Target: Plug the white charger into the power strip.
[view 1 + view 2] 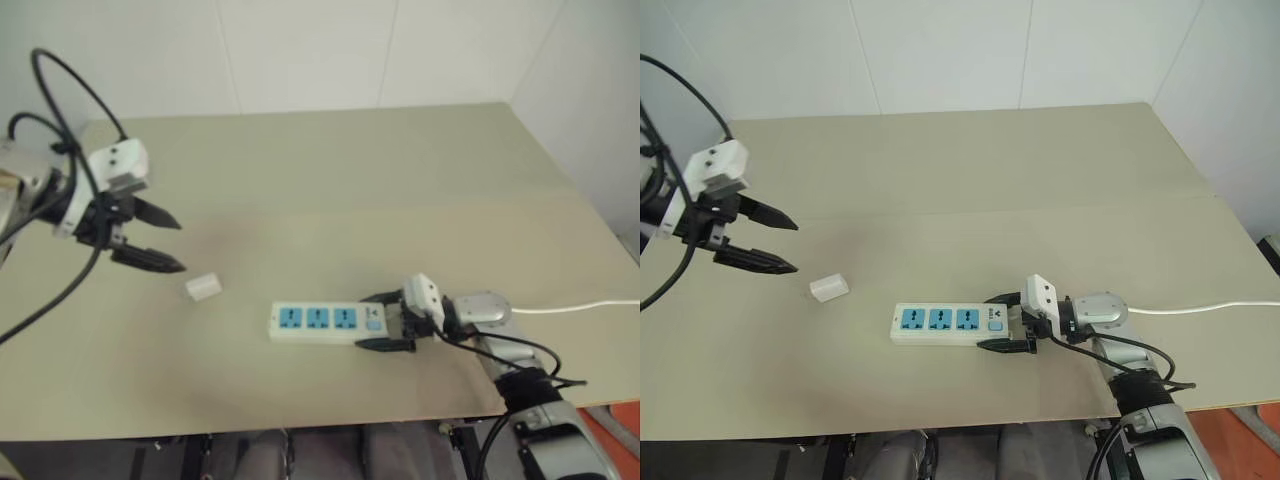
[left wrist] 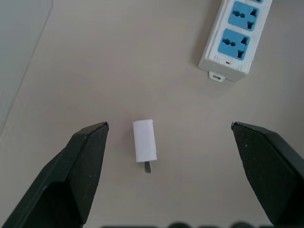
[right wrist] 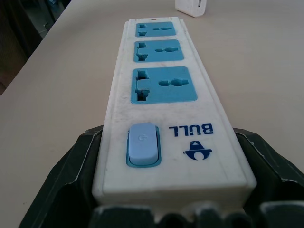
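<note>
The white charger [image 1: 203,287] lies on its side on the beige table [image 1: 400,180], its metal prongs showing in the left wrist view [image 2: 144,141]. My left gripper [image 1: 180,247] hangs open above the table just left of the charger, fingers spread wide and angled down toward it. To the charger's right lies the power strip [image 1: 325,322], three blue sockets facing up. My right gripper [image 1: 362,321] is shut on the strip's switch end, one black finger [image 3: 80,161] pressed against each long side.
The strip's thin white cord [image 1: 580,307] runs off to the right across the table. The table's front edge [image 1: 300,425] lies close below the strip. White walls stand behind and to the right of the table.
</note>
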Controlling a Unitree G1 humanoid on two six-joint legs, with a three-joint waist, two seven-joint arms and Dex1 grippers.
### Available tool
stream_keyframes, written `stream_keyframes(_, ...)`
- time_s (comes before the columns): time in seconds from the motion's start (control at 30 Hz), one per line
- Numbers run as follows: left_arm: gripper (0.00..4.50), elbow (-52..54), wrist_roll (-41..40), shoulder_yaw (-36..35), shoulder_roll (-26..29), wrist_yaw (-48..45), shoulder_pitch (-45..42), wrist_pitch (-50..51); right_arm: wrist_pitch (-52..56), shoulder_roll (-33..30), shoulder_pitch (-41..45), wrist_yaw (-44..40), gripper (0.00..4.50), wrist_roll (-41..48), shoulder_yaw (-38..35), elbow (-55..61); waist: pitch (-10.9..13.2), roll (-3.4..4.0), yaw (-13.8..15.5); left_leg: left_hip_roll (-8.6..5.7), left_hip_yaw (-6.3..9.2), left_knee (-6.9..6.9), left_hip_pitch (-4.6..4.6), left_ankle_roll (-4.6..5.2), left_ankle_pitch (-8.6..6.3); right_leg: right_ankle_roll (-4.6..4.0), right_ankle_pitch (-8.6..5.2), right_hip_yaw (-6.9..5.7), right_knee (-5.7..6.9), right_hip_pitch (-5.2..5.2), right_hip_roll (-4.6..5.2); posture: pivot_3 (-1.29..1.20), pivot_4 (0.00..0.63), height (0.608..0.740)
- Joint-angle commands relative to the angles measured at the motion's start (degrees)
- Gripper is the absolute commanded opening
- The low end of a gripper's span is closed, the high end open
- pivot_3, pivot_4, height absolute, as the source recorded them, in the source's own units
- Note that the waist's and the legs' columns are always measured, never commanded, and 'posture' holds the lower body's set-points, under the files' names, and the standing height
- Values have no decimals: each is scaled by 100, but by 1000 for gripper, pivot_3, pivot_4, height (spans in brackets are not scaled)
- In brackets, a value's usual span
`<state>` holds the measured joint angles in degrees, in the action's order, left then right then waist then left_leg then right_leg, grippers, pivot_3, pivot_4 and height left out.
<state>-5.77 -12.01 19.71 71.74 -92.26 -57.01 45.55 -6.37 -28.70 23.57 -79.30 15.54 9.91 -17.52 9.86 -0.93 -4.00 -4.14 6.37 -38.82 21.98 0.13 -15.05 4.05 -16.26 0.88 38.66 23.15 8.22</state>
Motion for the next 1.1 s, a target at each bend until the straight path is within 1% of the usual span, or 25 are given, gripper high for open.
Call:
stream_keyframes(0.03, 4500, 265, 782, 673, 47, -24, -359, 569, 94, -60, -66, 16, 3433, 110, -79, 253, 0, 0, -6, 0, -2, -2, -3, 0, 0, 1, 0, 1, 0, -1, 0, 0, 150, 740)
stream_keyframes(0.1, 4500, 336, 1048, 943, -88, 25, -558, 953, 140, -64, -88, 48, 3433, 129, -91, 306, 1, -1, -4, 1, -5, -3, -6, -1, 0, 1, 0, 2, 0, 0, -2, 0, 150, 740)
stream_keyframes(0.17, 4500, 407, 1015, 1058, -132, -4, -676, 1140, 158, -81, -115, 64, 3433, 141, -92, 340, 1, -2, -4, 5, -4, -5, -3, -3, 2, 1, 0, 2, 0, 3, -6, 0, 150, 740)
stream_keyframes(0.3, 4500, 502, 1235, 1291, -250, -7, -792, 1523, 218, -96, -178, 116, 3433, 158, -94, 440, 3, -4, -7, 6, -1, -7, -2, -4, 3, 0, 0, 3, 9, 5, -7, 0, 150, 740)
stream_keyframes(0.33, 4500, 499, 1283, 1346, -265, -1, -820, 1542, 225, -95, -179, 128, 3433, 159, -92, 449, 3, -4, -5, 6, -1, -7, -1, -5, 3, 0, 0, 3, 21, 5, -6, 0, 150, 740)
stream_keyframes(0.37, 4500, 501, 1378, 1572, -233, -8, -904, 1552, 236, -88, -182, 145, 3433, 163, -92, 462, 3, -5, -2, 6, 0, -7, -1, -4, 3, 0, 0, 4, 23, 5, -6, 0, 150, 740)
stream_keyframes(0.53, 4500, 429, 1726, 1841, -273, 12, -875, 1599, 270, -51, -195, 218, 3433, 174, -71, 500, 4, -6, -2, 6, -1, -8, -2, -4, 2, 0, 0, 5, 23, 5, -7, 0, 150, 740)
stream_keyframes(0.6, 4500, 311, 1838, 1949, -379, 64, -843, 1655, 282, -38, -200, 240, 3433, 177, -61, 511, 4, -6, 2, 6, -1, -9, -2, -4, 2, 0, 0, 5, 23, 5, -7, 0, 150, 740)
stream_keyframes(0.93, 4500, 144, 1994, 2155, -898, 387, -484, 1801, 409, -15, -290, 367, 3433, 213, -69, 695, 4, -7, 3, 6, 5, -12, -2, -6, 3, 0, 0, 5, 29, 6, -6, 0, 150, 740)
stream_keyframes(1.1, 4500, 5, 2074, 2217, -1074, 578, -303, 1673, 489, -51, -431, 471, 3433, 242, -106, 870, 4, -8, 0, 6, 12, -14, 0, -5, 3, 0, 0, 6, 29, 8, -6, 0, 150, 740)
